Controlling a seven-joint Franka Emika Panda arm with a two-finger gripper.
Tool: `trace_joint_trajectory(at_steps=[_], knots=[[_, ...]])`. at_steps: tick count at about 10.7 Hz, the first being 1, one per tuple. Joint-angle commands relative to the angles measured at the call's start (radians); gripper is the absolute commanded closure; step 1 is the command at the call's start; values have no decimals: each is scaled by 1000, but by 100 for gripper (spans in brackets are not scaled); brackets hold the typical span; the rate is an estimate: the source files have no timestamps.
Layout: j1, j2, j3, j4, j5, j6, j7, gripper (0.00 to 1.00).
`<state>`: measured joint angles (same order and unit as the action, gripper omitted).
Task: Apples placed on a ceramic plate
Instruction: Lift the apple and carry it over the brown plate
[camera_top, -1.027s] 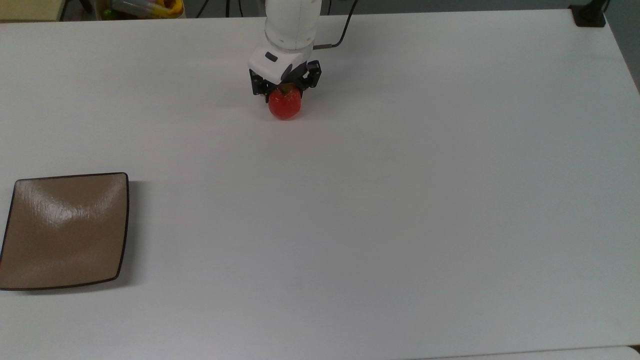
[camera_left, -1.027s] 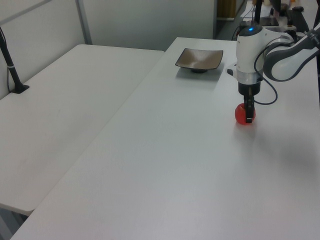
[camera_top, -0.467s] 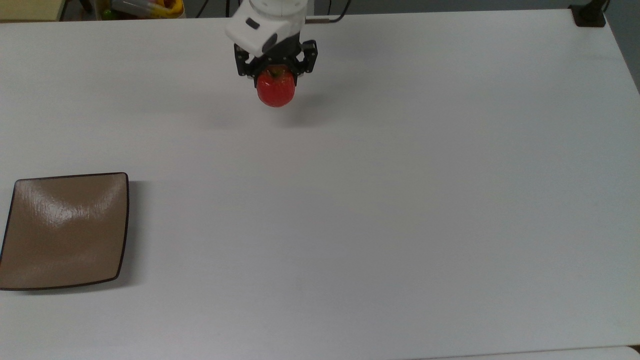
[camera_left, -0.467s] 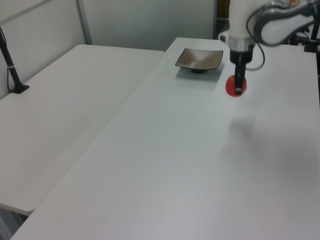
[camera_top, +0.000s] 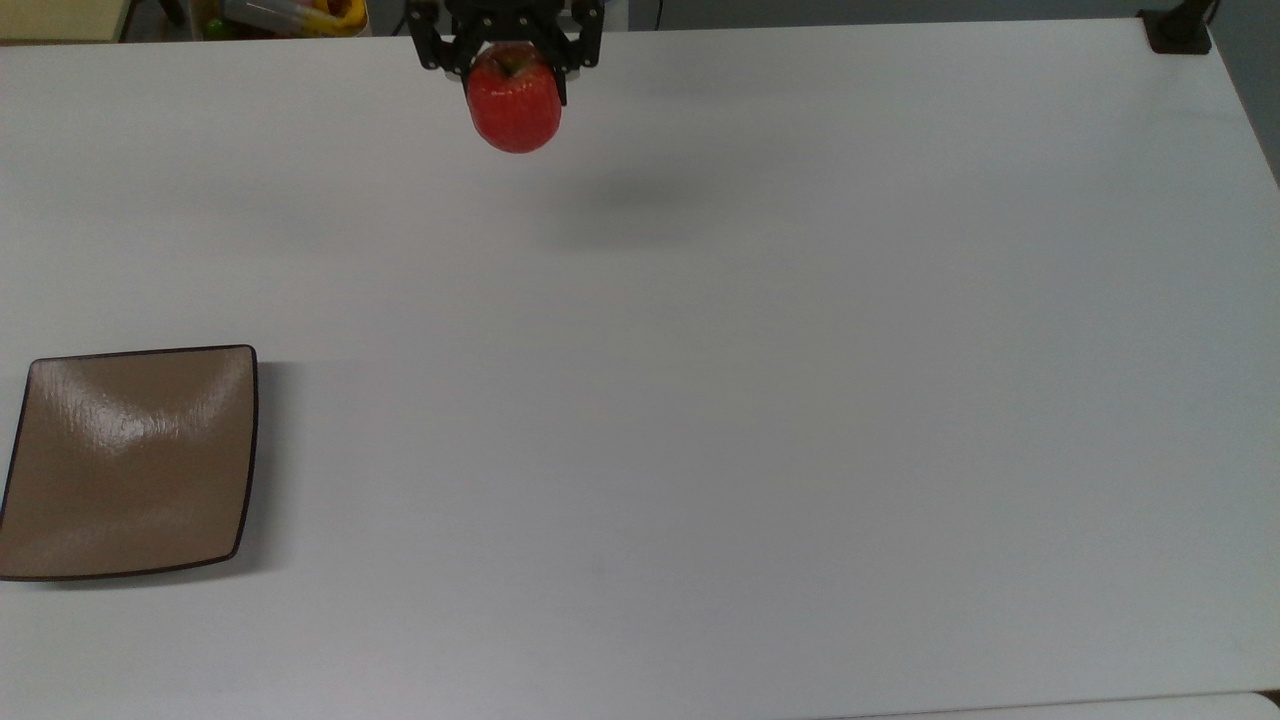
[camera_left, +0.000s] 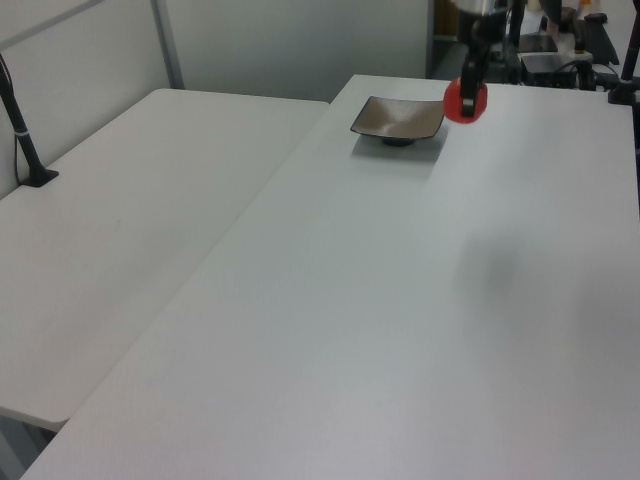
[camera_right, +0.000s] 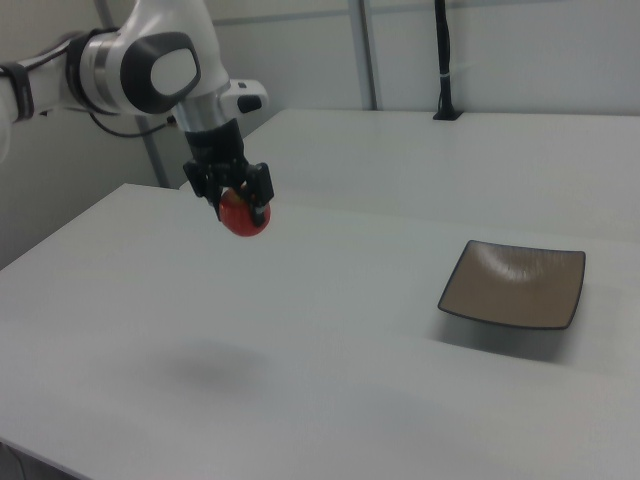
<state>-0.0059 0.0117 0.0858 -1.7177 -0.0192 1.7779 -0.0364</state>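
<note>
Apple: the red apple (camera_top: 515, 105) hangs in the air, gripped from above at its stem end, with its rounded bottom pointing down. It is clear of the table (camera_top: 700, 400); its soft shadow lies on the bare surface below and apart from it.

Gripper: the gripper (camera_top: 512, 62) points straight down, its black fingers (camera_right: 261, 188) clenched on either side of the apple's upper half. In the right view the apple (camera_right: 243, 214) bulges out below the fingertips, so the hold looks to be on the top part only.

Plate: the square brown plate (camera_top: 60, 540) sits flat and bare on the table, at the top view's left edge.

Key relation: in the top view the plate lies well apart from the gripper, toward the top view's left and lower down. In the right view the plate (camera_right: 560, 315) is off toward the right view's right of the gripper (camera_right: 240, 200). In the left view the apple (camera_left: 465, 100) appears just beside the plate (camera_left: 375, 128), but that looks to be an overlap in line of sight, since the apple is high.

Step in hand: judged as the carry stage; the apple is lifted and not yet over the plate.

Next move calls for: a sideways travel until the apple is above the plate's middle, then a descent before letting go.

Risk: the apple is round and could roll toward an edge if let go from a height.
</note>
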Motion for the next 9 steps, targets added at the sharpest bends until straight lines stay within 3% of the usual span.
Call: trace_joint_trajectory(at_steps=[1, 4, 7, 9], knots=[[0, 14, -35, 55, 38, -35, -36, 68], [-3, 53, -75, 81, 41, -26, -101, 65], [-16, 146, -152, 196, 64, -25, -176, 65], [-81, 246, -155, 294, 64, -5, -252, 65]])
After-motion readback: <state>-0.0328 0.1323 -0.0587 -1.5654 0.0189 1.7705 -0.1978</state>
